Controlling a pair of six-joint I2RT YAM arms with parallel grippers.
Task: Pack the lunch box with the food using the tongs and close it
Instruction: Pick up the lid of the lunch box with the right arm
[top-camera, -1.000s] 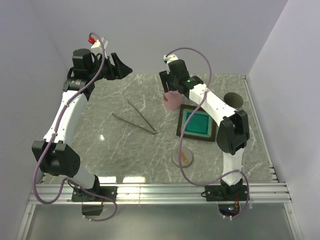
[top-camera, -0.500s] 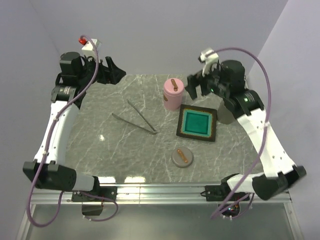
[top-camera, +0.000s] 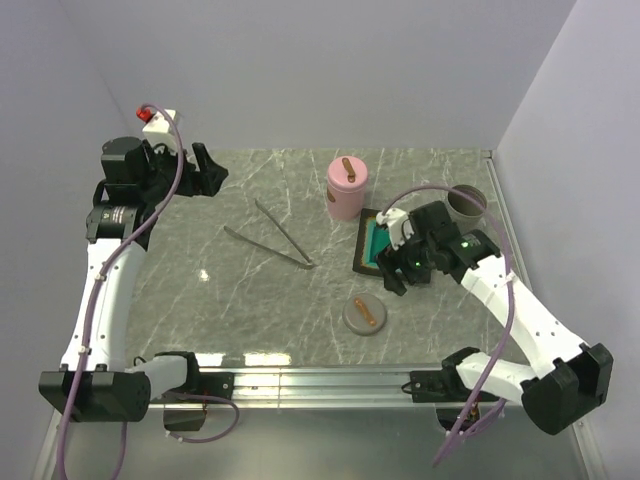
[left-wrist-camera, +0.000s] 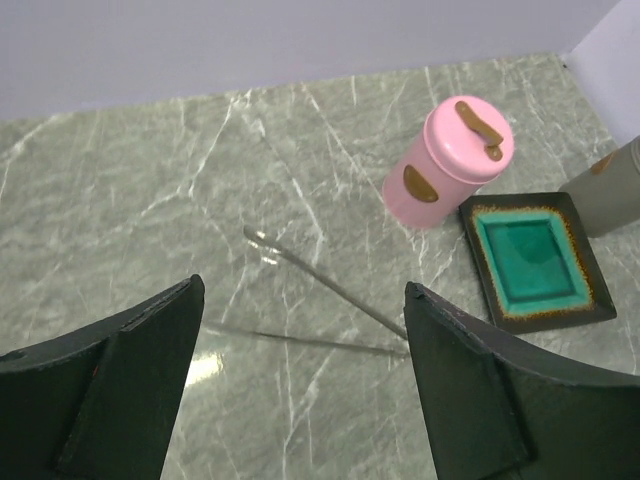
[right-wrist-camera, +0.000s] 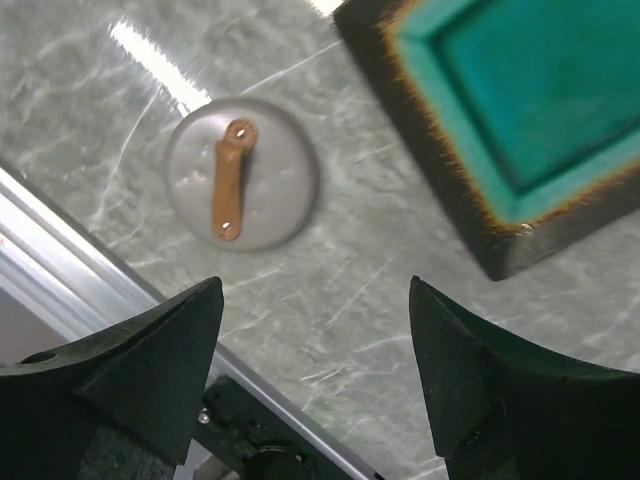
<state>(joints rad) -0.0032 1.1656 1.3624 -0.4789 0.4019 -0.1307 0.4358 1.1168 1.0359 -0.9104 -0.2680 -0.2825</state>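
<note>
The silver tongs (top-camera: 285, 237) lie flat on the marble left of centre, also in the left wrist view as tongs (left-wrist-camera: 320, 285). A grey round lunch box (top-camera: 466, 203) stands open at the back right, and its grey lid (top-camera: 365, 316) with a brown handle lies near the front edge. No food shows in any view. My left gripper (top-camera: 212, 170) hangs open and empty, high over the back left corner. My right gripper (top-camera: 395, 270) is open and empty above the tray's near left edge, with the lid (right-wrist-camera: 280, 190) below it.
A pink round box (top-camera: 347, 188) with its lid on stands at the back centre. The black tray (top-camera: 362, 250) with a teal inside lies beside it, half hidden by my right arm. An aluminium rail (right-wrist-camera: 80, 290) runs along the near table edge. Walls close in the back and sides.
My right arm left the pink box, swung out to the back right, then came down over the tray's near edge. My left arm drew back toward the left wall.
</note>
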